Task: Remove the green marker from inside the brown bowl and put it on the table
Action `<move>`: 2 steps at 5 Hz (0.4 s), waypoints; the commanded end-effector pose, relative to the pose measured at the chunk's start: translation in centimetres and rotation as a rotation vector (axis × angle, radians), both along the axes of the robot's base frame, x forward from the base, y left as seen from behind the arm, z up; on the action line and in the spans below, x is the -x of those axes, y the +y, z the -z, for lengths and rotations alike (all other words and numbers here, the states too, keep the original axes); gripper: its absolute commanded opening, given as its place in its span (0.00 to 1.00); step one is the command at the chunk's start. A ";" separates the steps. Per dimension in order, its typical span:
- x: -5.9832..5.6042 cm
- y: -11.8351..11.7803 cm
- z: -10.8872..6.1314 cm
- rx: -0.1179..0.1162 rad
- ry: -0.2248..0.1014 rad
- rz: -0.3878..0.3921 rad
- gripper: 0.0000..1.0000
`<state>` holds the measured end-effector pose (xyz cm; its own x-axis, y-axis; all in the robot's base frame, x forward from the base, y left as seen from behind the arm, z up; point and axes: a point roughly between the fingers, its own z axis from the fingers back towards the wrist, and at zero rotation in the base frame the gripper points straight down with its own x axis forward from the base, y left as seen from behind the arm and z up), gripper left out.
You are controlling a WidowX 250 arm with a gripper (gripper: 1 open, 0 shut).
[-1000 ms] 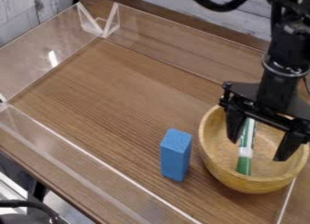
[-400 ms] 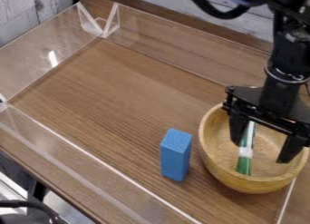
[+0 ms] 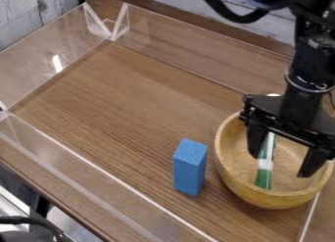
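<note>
Camera view: one angled look down on the bench (image 3: 118, 89), with the arm at the right edge.

Hand: the hand (image 3: 285, 151) points straight down over the brown bowl (image 3: 233, 171), fingers spread wide, one on each side of the green marker (image 3: 264, 158). Nothing is pinched.

Marker: lies inside the bowl, leaning along the inner wall, its lower green end toward the near rim and its upper part between the fingers.

Change: from a second ago to the half-second mark the hand shifted slightly over the bowl; from then to now it matches, with the fingers just as wide apart. The marker and bowl have not moved.

Meaning for the task: the hand looks lined up and paused above the grasp. My judgement is that the approach is about done and closing on the marker is the step in hand; lift and placing on the bench remain.

Other things: a blue block (image 3: 191, 167) stands upright on the bench just left of the bowl, apart from it.

Hidden or unclear: the fingertips dip below the rim, so whether they touch the marker or the bowl's floor cannot be told. The upper arm is cut off by the top edge. The marker's lettering is too small to read. Clear walls around the bench show mainly as glints.
</note>
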<state>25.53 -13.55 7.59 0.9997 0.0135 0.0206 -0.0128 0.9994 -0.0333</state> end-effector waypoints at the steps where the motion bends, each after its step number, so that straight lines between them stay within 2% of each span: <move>1: -0.3 -0.4 -0.8 0.011 -0.038 0.011 1.00; 2: -0.3 -0.4 -0.8 0.011 -0.047 0.012 1.00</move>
